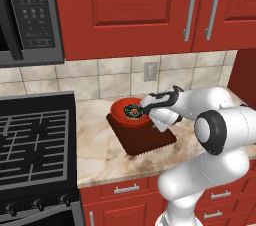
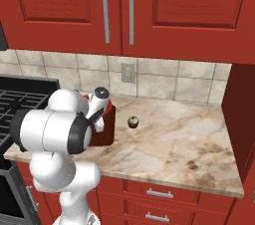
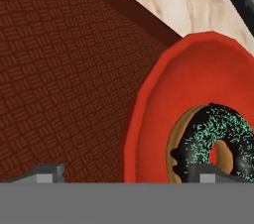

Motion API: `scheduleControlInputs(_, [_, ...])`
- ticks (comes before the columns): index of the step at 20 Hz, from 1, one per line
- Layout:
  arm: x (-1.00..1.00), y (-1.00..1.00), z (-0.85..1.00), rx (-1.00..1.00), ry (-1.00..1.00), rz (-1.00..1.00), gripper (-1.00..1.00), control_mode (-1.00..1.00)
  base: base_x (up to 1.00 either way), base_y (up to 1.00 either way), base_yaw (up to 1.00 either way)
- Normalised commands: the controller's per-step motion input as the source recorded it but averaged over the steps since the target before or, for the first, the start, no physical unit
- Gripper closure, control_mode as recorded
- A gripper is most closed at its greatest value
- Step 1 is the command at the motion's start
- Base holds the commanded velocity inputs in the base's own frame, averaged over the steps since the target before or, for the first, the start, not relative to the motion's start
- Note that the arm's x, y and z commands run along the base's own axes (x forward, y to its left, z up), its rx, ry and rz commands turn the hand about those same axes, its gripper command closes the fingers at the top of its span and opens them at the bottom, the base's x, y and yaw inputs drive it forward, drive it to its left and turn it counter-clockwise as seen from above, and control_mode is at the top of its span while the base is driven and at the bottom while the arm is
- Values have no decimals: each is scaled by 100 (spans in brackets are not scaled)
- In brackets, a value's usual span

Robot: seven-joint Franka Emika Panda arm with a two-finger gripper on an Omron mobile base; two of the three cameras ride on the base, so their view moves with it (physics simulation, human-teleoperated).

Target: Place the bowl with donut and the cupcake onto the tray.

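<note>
The red-orange bowl (image 1: pixel 121 110) rests over the far left corner of the dark brown tray (image 1: pixel 147 137), with the flecked donut (image 1: pixel 134 111) inside it. My gripper (image 1: pixel 144 107) hangs over the bowl's right rim. In the hand view the bowl (image 3: pixel 163 89) and donut (image 3: pixel 218 139) are close up beside the tray's woven surface (image 3: pixel 64 79). My gripper (image 3: pixel 133 176) is open there: one tip stands over the tray and the other over the donut, with the rim between them. The cupcake (image 2: pixel 133 122) stands on the counter to the right of the tray (image 2: pixel 105 128).
A black stove (image 1: pixel 35 142) borders the marble counter (image 1: pixel 100 150) on the left, with a microwave (image 1: pixel 30 15) above it. Red cabinets hang overhead and a red side panel (image 2: pixel 241 119) closes the counter's right end. Open counter (image 2: pixel 179 139) lies right of the cupcake.
</note>
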Motion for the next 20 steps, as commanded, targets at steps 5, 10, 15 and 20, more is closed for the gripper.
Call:
scheduleControlInputs(5, [-5,-30,19,0,0,5,-100,-100,0,0,0])
scheduleControlInputs(10, [-7,-22,19,-1,0,5,-100,-100,0,0,0])
scheduleControlInputs(15, [-10,-18,9,-9,0,5,-100,-100,0,0,0])
scheduleControlInputs(20, [-10,-18,1,-14,0,5,-100,-100,0,0,0])
